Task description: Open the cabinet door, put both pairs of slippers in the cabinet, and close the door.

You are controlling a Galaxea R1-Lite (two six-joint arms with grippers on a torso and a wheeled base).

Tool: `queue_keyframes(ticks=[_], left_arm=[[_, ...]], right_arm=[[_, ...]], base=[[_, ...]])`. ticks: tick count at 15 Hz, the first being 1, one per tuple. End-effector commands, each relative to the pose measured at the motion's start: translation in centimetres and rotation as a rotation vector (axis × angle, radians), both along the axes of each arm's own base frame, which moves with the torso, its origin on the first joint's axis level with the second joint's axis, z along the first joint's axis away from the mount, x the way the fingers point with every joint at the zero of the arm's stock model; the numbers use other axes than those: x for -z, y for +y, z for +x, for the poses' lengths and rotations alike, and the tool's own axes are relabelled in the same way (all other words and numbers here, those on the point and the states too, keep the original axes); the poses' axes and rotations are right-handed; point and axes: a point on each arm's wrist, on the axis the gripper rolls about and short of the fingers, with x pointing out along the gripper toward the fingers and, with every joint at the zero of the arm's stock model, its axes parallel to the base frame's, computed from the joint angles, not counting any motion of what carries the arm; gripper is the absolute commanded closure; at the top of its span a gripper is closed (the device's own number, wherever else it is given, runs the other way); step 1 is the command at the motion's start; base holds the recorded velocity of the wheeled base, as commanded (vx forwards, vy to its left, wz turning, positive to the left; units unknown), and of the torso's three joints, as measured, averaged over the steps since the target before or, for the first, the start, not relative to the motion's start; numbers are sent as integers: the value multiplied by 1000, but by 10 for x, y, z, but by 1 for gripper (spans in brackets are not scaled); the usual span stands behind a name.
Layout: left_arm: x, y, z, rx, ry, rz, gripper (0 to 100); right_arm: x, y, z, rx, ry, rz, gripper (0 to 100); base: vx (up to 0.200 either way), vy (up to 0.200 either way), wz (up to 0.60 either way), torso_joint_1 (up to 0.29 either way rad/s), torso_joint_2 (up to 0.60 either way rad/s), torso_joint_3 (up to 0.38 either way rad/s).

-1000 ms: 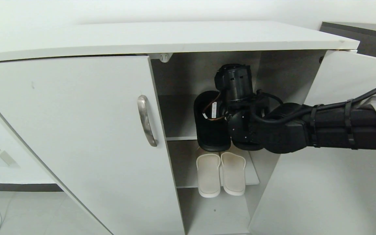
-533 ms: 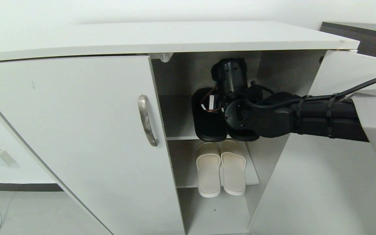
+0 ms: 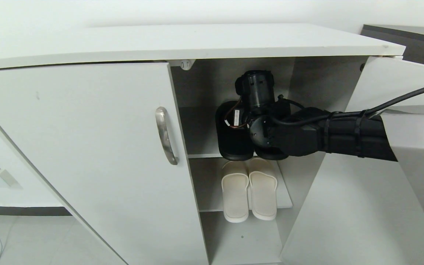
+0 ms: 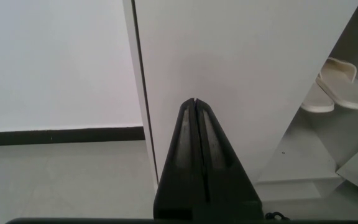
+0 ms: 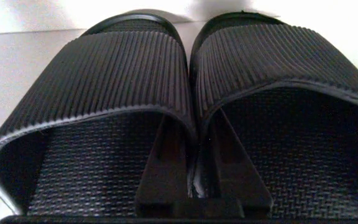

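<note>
A pair of black ribbed slippers [image 3: 233,141] [image 5: 129,81] lies side by side on the cabinet's upper shelf [image 3: 201,129], heels at its front edge. My right gripper [image 5: 193,127] is shut on the black slippers, one finger inside each, pinching their inner walls together. In the head view the right wrist hides those fingers. A pair of white slippers [image 3: 248,189] [image 4: 337,87] rests on the shelf below. My left gripper [image 4: 195,102] is shut on nothing, low in front of the closed left door [image 4: 241,74].
The right cabinet door [image 3: 392,84] stands swung open beside my right arm. The left door [image 3: 87,147] is closed, with a metal handle [image 3: 165,135]. The bottom compartment [image 3: 241,239] holds nothing. Grey floor and a dark baseboard [image 4: 61,135] lie to the left.
My right arm has pushed the black slippers deeper into the cabinet, from overhanging the upper shelf's edge to lying on it. The white slippers and left gripper have stayed put.
</note>
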Motion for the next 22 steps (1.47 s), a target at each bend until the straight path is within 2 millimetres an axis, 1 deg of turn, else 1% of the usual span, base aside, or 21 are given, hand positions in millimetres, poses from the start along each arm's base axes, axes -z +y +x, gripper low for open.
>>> queue_keyframes(ticks=[1,2,3,6,8,10,11,13,15,17,22], left_arm=[[0,0,0,-1,1,0,100],[0,0,0,-1,1,0,100],[0,0,0,-1,1,0,100],[0,0,0,-1,1,0,100],[0,0,0,-1,1,0,100],[0,0,0,-1,1,0,100],[0,0,0,-1,1,0,100],[0,0,0,-1,1,0,100],[0,0,0,-1,1,0,100],[0,0,0,-1,1,0,100],[0,0,0,-1,1,-2,100]], right_arm=[[3,-1,2,5,5,-6,100],[3,-1,2,5,6,-7,100],[3,-1,2,4,7,-5,0],[2,0,-2,-2,7,-6,0],[0,2,-13,-21,14,-13,0],[-6,0,-24,-33,12,-12,0],[-7,0,-26,-34,13,-12,0],[-10,-3,-46,-59,27,-21,0],[-10,-4,-58,-73,41,-13,0],[-9,-12,-79,-94,64,-10,0],[-7,-28,-117,-152,58,11,0]], base=[[0,0,0,0,0,0],[0,0,0,0,0,0],[0,0,0,0,0,0],[0,0,0,0,0,0],[0,0,0,0,0,0],[0,0,0,0,0,0],[0,0,0,0,0,0],[0,0,0,0,0,0],[0,0,0,0,0,0],[0,0,0,0,0,0],[0,0,0,0,0,0]])
